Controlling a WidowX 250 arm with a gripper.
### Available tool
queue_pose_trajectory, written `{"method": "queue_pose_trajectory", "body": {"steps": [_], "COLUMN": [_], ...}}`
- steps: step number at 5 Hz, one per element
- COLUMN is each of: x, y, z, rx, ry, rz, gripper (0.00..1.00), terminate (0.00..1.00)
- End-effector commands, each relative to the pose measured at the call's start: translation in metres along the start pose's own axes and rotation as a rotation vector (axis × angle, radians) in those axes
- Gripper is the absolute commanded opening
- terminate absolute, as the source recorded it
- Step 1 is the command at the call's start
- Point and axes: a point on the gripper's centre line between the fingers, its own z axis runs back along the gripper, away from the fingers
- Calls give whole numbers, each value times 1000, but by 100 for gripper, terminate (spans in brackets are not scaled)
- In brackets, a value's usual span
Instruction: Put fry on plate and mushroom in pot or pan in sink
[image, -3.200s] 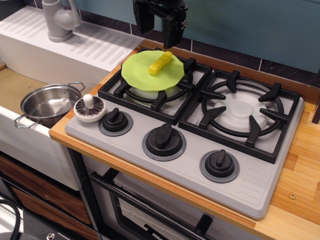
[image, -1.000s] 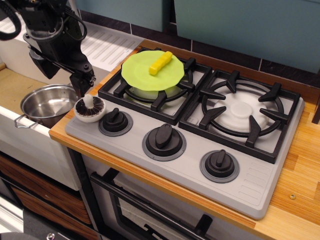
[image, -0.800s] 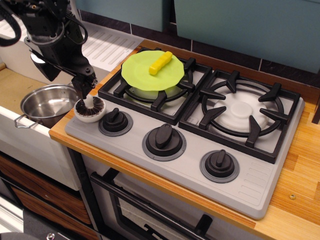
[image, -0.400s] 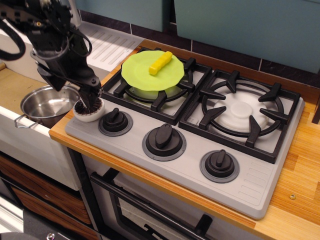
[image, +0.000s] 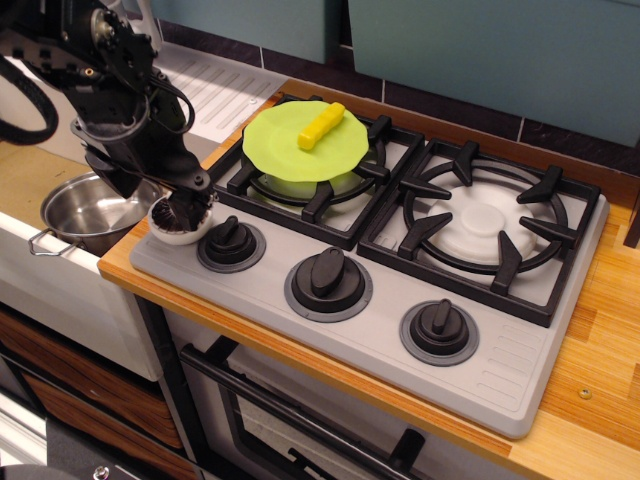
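Note:
The yellow fry (image: 321, 125) lies on the lime-green plate (image: 285, 150), which rests on the back left burner. The white mushroom (image: 172, 234) sits gills-up on the stove's front left corner. My black gripper (image: 186, 212) is lowered onto it, with its fingers down around the stem and hiding it. The fingers' spacing is not clear. The steel pot (image: 80, 208) stands in the sink (image: 25, 172) just left of the mushroom, partly behind my arm.
Three black stove knobs (image: 328, 273) line the stove's front. A second burner grate (image: 485, 225) is at the right. The ribbed drainboard (image: 215, 88) lies behind the sink. The wooden counter edge (image: 130, 270) separates the stove from the sink.
My gripper came from above the plate over to the left and dropped onto the mushroom, covering its stem. The fry, plate, pot and mushroom have stayed in place.

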Motion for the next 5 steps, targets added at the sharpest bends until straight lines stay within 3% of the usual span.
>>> {"method": "queue_pose_trajectory", "body": {"steps": [1, 3, 4, 5], "x": [11, 14, 15, 17], "y": [-6, -8, -8, -7], "z": [-8, -16, -14, -8], "rx": [-37, -71, -87, -114], "ry": [-48, -46, -25, 3], "rz": [-1, 2, 16, 24], "gripper": [100, 100, 0, 0], "terminate": [0, 0, 0, 0]}}
